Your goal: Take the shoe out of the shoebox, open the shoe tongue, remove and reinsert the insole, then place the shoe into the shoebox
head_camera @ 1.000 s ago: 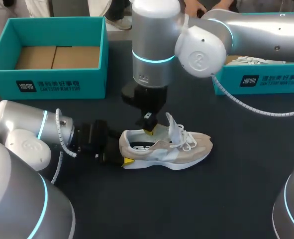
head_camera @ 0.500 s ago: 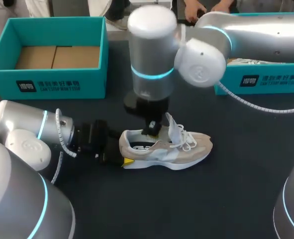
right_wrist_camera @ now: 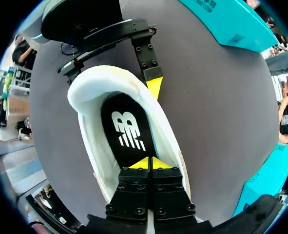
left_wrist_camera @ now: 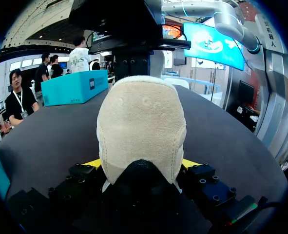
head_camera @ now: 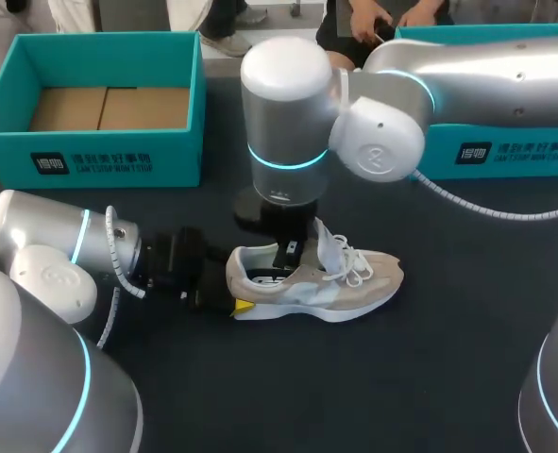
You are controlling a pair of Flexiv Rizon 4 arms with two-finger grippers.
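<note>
Right wrist view: right gripper (right_wrist_camera: 148,162) closed inside shoe (right_wrist_camera: 91,92) (left gripper (left_wrist_camera: 141,165) apparently clamps it).

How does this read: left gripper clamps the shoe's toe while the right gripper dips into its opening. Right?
Wrong on the toe: the left gripper clamps the shoe by its heel, as the left wrist view shows. The right gripper does dip into its opening.

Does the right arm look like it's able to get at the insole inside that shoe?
Probably yes. The tongue stands up, leaving the mouth of the shoe open, and the right gripper hangs inside it, fingers together just over the black insole. The left gripper clamps the heel, clear of the opening.
</note>
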